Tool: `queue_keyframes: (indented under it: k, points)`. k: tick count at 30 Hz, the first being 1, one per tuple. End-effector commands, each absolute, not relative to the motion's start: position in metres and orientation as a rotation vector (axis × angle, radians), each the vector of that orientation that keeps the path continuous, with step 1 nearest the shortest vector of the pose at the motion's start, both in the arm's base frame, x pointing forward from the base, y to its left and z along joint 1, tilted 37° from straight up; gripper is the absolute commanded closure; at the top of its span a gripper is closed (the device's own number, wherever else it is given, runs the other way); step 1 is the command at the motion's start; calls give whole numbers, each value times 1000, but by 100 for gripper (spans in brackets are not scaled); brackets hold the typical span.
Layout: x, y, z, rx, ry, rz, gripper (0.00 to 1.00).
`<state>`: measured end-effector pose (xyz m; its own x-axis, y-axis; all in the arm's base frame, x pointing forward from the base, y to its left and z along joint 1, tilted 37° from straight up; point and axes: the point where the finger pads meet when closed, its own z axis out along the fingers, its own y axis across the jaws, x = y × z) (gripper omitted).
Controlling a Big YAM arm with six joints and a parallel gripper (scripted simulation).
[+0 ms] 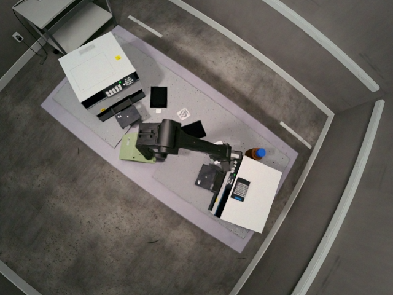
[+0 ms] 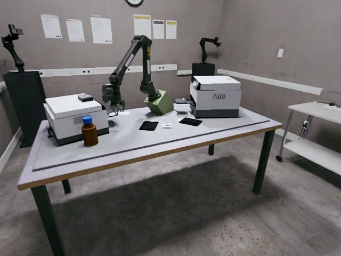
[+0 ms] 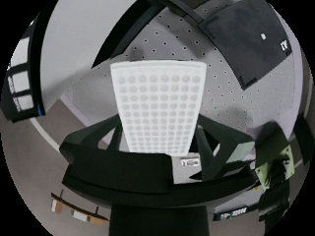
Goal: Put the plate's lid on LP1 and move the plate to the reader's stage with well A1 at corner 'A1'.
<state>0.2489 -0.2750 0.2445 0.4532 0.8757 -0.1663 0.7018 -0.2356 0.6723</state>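
So the room's got plain grey-brown walls (image 1: 355, 38) (image 2: 253, 33) with pale rails (image 1: 339, 190) (image 2: 264, 81) running along them. Floor (image 1: 95, 206) (image 2: 220, 220) is mottled grey, kinda worn looking, with a big soft shadow under the table (image 1: 139, 173) (image 2: 154, 150). Papers (image 2: 101, 29) are stuck up on the far wall, plus a clock (image 2: 134, 2) cut off up top. Over on the right in the exterior view there's a two-shelf cart (image 1: 56, 43) (image 2: 286, 128) on casters.
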Motion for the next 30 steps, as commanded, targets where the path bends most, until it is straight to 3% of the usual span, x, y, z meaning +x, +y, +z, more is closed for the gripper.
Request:
queue_keyframes:
  k: [1,30]
  points:
    - [259,-283,260,1957,1329,305,14]
    - [316,-237,248,1709,1663,236,14]
